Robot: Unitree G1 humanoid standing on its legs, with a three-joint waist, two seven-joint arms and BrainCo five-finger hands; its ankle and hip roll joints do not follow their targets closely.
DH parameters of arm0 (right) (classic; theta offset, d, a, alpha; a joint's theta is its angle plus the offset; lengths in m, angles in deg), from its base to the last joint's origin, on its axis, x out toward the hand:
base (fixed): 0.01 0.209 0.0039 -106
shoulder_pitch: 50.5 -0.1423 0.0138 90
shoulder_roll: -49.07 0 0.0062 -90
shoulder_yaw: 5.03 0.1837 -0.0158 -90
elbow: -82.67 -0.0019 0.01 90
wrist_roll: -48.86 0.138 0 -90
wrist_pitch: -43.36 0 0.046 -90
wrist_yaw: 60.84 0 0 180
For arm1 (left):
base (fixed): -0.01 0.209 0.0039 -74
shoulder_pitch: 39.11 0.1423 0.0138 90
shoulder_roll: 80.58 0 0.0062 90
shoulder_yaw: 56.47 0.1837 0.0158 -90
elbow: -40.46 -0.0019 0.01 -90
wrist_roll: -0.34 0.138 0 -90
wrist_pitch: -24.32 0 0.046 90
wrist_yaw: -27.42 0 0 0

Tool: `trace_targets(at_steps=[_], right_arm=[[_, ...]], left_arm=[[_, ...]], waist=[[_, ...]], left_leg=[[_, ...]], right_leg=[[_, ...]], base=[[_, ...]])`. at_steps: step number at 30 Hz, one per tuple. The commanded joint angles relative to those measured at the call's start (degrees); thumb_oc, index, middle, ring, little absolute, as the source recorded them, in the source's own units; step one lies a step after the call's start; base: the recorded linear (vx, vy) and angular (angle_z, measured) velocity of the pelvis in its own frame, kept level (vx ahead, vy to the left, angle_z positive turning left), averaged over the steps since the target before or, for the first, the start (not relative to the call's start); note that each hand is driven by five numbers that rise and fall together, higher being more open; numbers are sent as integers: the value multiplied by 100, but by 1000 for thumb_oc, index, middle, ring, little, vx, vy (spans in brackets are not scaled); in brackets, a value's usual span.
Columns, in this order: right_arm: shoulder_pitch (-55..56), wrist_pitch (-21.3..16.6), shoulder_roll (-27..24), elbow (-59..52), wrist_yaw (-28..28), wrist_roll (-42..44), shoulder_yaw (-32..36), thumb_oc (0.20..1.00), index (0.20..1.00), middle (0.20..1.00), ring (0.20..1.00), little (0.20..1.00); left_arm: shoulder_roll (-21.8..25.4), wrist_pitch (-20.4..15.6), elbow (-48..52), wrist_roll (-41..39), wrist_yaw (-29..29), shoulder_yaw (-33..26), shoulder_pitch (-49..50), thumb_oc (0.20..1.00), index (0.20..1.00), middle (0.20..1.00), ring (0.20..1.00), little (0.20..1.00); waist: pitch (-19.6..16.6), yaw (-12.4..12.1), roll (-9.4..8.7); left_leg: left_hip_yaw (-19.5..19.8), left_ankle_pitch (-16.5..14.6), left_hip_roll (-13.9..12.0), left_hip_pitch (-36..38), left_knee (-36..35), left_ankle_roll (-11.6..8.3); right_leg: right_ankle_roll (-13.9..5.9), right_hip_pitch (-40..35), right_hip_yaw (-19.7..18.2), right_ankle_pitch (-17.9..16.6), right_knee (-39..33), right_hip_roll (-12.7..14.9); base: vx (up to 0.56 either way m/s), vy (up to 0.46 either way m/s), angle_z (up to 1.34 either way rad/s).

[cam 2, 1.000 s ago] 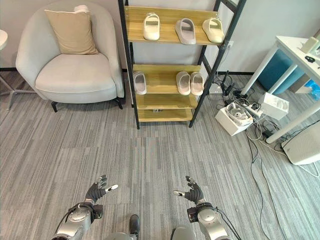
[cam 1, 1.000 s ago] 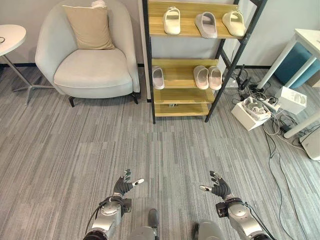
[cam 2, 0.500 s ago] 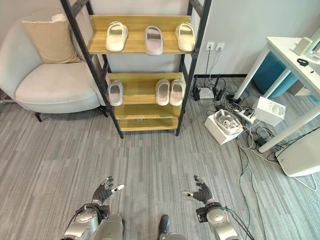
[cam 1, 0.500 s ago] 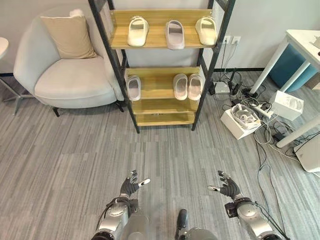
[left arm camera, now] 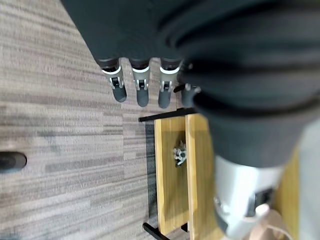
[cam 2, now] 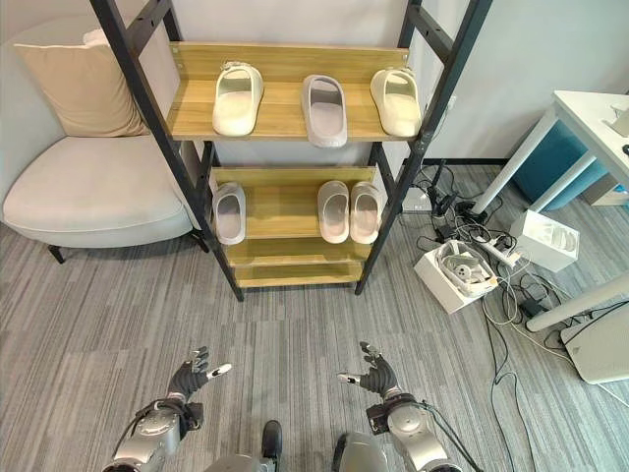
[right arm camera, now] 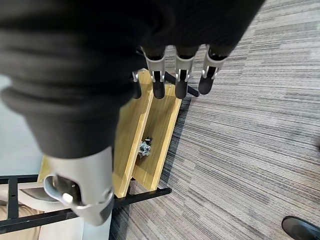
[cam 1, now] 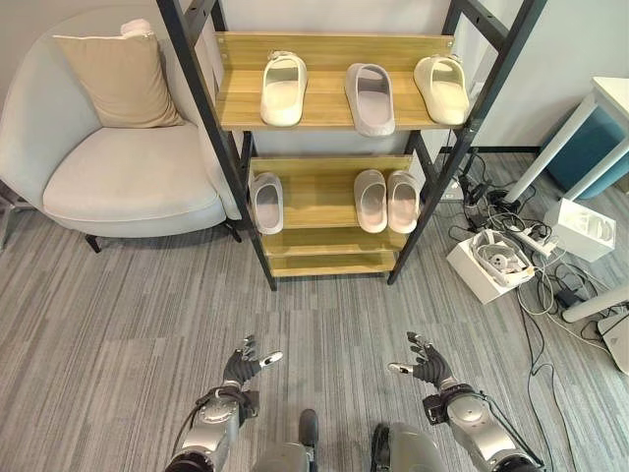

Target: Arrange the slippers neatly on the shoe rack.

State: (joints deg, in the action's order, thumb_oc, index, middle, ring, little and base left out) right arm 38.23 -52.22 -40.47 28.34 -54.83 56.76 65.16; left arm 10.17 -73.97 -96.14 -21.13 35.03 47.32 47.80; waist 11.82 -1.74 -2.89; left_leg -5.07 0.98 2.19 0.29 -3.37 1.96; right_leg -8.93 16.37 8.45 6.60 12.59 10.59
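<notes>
Right now both hands are empty, with fingers spread apart: the left hand (cam 1: 239, 368) and the right hand (cam 1: 425, 366) hang low over the floor, well apart from the shoe rack (cam 1: 335, 265). Six slippers (cam 1: 371, 200) sit on its two upper shelves. They look light, soft and bendy. Holding one by its side edge or strap seems best.

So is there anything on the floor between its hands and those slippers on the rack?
Nothing visible: bare floor lies between the left hand, right hand and shoe rack. The white box sits off to the right.
</notes>
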Motion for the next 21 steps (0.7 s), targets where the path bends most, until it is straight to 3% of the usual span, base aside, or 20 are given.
trace_targets(at_steps=[1,4,6,7,8,10,11,12,13,14,18,20,21], right_arm=[[24,-109,-136,-231,4,-27,-3,1000,1000,1000,1000,1000],[224,-195,-239,-316,-40,22,33,1000,1000,1000,1000,1000],[240,-193,-292,-349,-50,33,38,1000,1000,1000,1000,1000],[212,-195,-360,-326,-22,76,37,1000,1000,1000,1000,1000],[211,-196,-360,-325,-22,76,38,1000,1000,1000,1000,1000],[240,-187,-398,-309,-25,140,93,1000,1000,1000,1000,1000],[259,-181,-440,-300,-31,165,171,1000,1000,1000,1000,1000],[266,-182,-463,-279,-19,178,197,1000,1000,1000,1000,1000],[269,-183,-464,-279,-20,179,197,1000,1000,1000,1000,1000],[235,-194,-468,-216,33,188,209,1000,1000,1000,1000,1000],[230,-154,-396,-163,37,88,169,1000,1000,1000,1000,1000],[273,-121,-296,-127,9,17,229,1000,1000,1000,1000,1000],[273,-121,-294,-127,9,17,230,1000,1000,1000,1000,1000]], left_arm=[[-87,-224,374,-140,-20,-7,-87,1000,1000,1000,1000,1000],[-160,-235,421,-259,-91,-71,14,1000,1000,1000,1000,1000],[-172,-231,434,-318,-98,-91,17,1000,1000,1000,1000,1000],[-202,-241,402,-436,-56,-114,-9,1000,1000,1000,1000,1000],[-202,-242,401,-437,-56,-114,-11,1000,1000,1000,1000,1000],[-223,-246,368,-499,-49,-152,11,1000,1000,1000,1000,1000],[-227,-237,387,-477,-63,-174,77,1000,1000,1000,1000,1000],[-221,-236,380,-447,-65,-164,96,1000,1000,1000,1000,1000],[-222,-236,380,-447,-64,-163,98,1000,1000,1000,1000,1000],[-226,-216,362,-411,-53,-143,105,1000,1000,1000,1000,1000],[-264,-215,306,-422,-58,-152,125,1000,1000,1000,1000,1000],[-232,-221,291,-379,-77,-140,154,1000,1000,1000,1000,1000],[-231,-220,292,-379,-77,-139,154,1000,1000,1000,1000,1000]], waist=[[88,60,-159],[-38,89,-162],[-8,73,-162],[84,14,-186],[85,23,-183],[91,-3,-234],[34,-54,-214],[27,-91,-177],[29,-94,-181],[32,-184,-106],[-25,-206,-32],[-117,-169,-115],[-118,-178,-120]], left_leg=[[-1,-519,-582,340,312,-439],[106,-526,-845,202,1074,-688],[172,-451,-854,33,1525,-713],[440,-244,-773,-337,2115,-730],[452,-253,-773,-350,2135,-730],[487,-350,-708,-604,1904,-694],[392,-258,-756,-707,1429,-682],[320,6,-835,-872,1104,-698],[315,21,-832,-847,1070,-701],[233,395,-911,-1072,570,-767],[54,503,-987,-907,235,-752],[-42,290,-802,-702,324,-597],[-51,287,-800,-700,326,-595]], right_leg=[[-67,-941,171,-879,-1047,-117],[119,-1284,337,-807,-1160,-303],[195,-1361,356,-757,-1140,-335],[300,-1502,373,-645,-1139,-365],[300,-1503,384,-642,-1138,-365],[292,-1690,408,-543,-1235,-352],[250,-1838,447,-477,-1346,-354],[244,-1933,449,-431,-1399,-380],[245,-1941,447,-427,-1402,-377],[237,-2093,434,-318,-1430,-445],[178,-2178,419,-161,-1312,-442],[32,-2090,287,-151,-947,-169],[29,-2083,277,-145,-937,-164]], base=[[360,-266,13],[276,-258,50],[105,-123,36],[64,-66,19],[192,-81,6],[198,8,-10],[205,92,-4],[205,89,5],[191,140,5],[133,94,5],[186,212,-15],[215,353,-24],[117,233,-14]])
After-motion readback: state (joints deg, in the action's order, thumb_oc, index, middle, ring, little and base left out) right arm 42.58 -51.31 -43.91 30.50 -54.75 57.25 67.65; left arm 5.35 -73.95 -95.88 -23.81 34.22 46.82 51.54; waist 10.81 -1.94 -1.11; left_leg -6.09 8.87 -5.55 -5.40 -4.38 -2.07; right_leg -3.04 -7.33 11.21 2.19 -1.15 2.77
